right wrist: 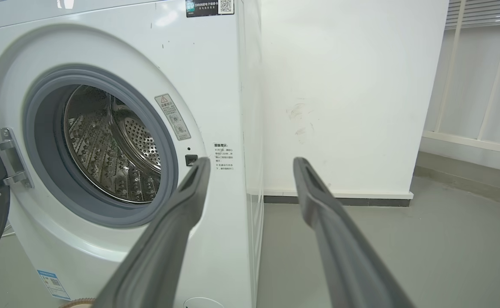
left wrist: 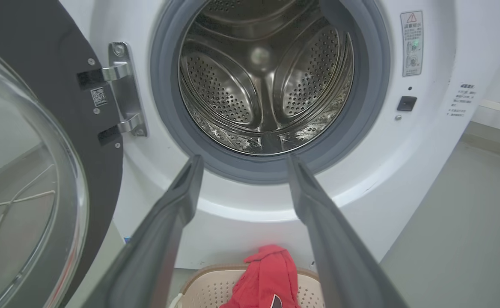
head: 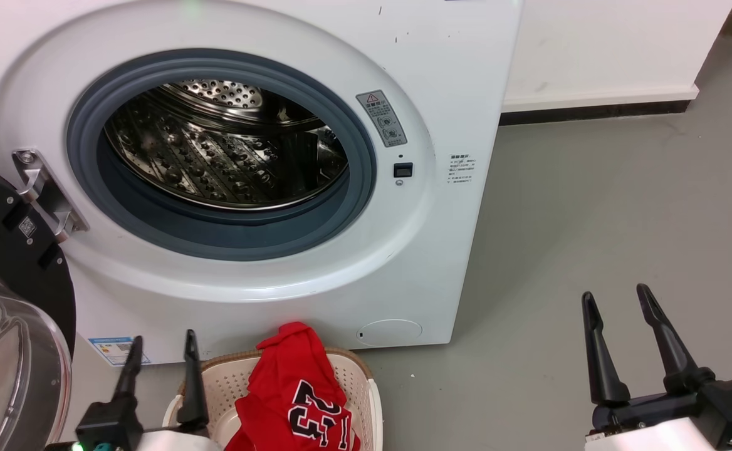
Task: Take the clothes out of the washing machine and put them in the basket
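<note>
In the basket (head: pixel 231 382) in front of the washing machine (head: pixel 403 62), the red clothes (head: pixel 297 394) lie heaped, and I judge them soft, light and floppy, best pinched at a bunched fold, while my left hand (head: pixel 162 338) and right hand (head: pixel 615 293) both hover spread apart, empty.

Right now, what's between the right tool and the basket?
Only grey floor: in the head view the stretch from the right tool to the basket is bare. The tool is open and holds nothing.
</note>
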Controlling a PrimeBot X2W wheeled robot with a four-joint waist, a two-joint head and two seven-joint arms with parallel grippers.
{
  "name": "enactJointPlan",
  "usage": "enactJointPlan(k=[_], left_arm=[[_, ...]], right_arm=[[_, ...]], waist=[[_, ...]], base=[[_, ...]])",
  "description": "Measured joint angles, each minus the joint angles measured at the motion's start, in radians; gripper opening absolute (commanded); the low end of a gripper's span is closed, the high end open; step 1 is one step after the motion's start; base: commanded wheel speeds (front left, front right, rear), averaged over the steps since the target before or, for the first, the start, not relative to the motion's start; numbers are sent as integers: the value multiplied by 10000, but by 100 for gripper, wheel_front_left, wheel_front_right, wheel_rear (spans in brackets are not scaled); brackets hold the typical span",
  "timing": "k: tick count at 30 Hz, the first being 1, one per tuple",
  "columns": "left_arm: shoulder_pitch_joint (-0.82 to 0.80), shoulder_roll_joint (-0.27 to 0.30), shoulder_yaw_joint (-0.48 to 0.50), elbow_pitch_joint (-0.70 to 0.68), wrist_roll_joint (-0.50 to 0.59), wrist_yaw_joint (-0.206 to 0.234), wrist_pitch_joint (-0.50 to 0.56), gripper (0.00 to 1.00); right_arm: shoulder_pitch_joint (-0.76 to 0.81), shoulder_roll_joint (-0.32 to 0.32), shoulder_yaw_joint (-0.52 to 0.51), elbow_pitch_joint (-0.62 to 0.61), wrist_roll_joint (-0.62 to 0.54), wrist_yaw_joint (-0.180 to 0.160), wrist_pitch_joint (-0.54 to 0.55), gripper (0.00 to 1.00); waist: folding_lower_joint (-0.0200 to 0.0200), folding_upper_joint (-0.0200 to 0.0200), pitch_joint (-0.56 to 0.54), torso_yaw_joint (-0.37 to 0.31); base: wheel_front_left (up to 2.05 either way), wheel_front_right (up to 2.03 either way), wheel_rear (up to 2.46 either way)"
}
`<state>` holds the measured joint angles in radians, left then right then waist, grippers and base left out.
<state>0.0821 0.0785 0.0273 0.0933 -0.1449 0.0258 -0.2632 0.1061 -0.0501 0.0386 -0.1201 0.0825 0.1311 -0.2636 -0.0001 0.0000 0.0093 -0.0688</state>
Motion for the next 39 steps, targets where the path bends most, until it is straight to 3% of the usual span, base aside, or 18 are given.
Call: enactJointPlan(k=[10,31,32,39], left_arm=[[467,-238,510,-911,554,-127,0,100],[520,-274,508,-646,734,40,2,100],[519,-274,516,-644,736,69,0,0],[612,-339,504,15,537,79,169,0]], right_arm=[[73,0,-196,-13,228,0,2,100],[137,0,-136,334,309,0,2,100],[137,0,-127,337,309,0,2,0],[267,4,-111,907,506,0,56,0]], waist=[[1,0,18,33],[1,0,61,24],[1,0,62,29],[1,0,62,36]], base=[[0,0,0],[0,0,0],[0,0,0],[0,0,0]])
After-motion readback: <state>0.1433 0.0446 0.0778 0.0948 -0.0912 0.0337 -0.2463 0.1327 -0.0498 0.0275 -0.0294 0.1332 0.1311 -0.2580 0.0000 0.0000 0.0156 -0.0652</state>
